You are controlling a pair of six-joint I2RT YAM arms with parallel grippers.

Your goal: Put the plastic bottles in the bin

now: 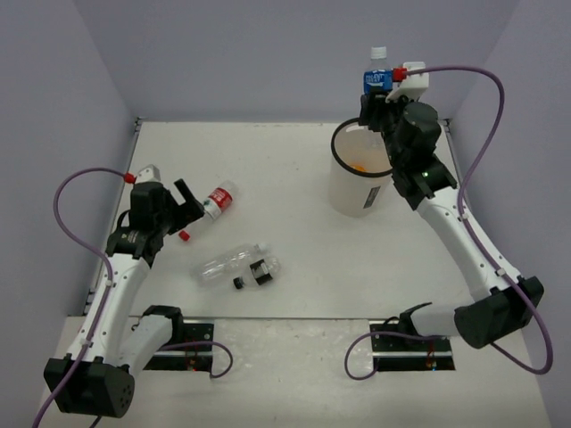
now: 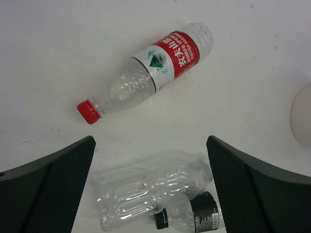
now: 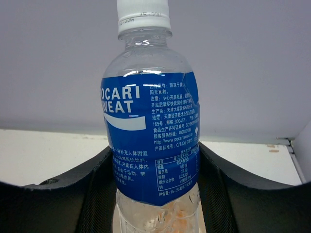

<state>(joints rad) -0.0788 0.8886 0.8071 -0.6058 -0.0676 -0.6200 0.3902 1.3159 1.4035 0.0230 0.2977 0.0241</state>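
right gripper (image 1: 376, 100) pinches the pocari sweat bottle (image 3: 150, 141) upright above the white bin's (image 1: 343, 192) far rim. centre it over the opening before releasing. left gripper (image 2: 150, 184), spread, hovers over the red-capped bottle (image 2: 155, 68).

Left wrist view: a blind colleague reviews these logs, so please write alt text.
A red-capped bottle with a red-and-white label lies on the white table beyond the open left claw. Nearer, seen between its fingers, lie a plain clear bottle and a small black-labelled bottle.
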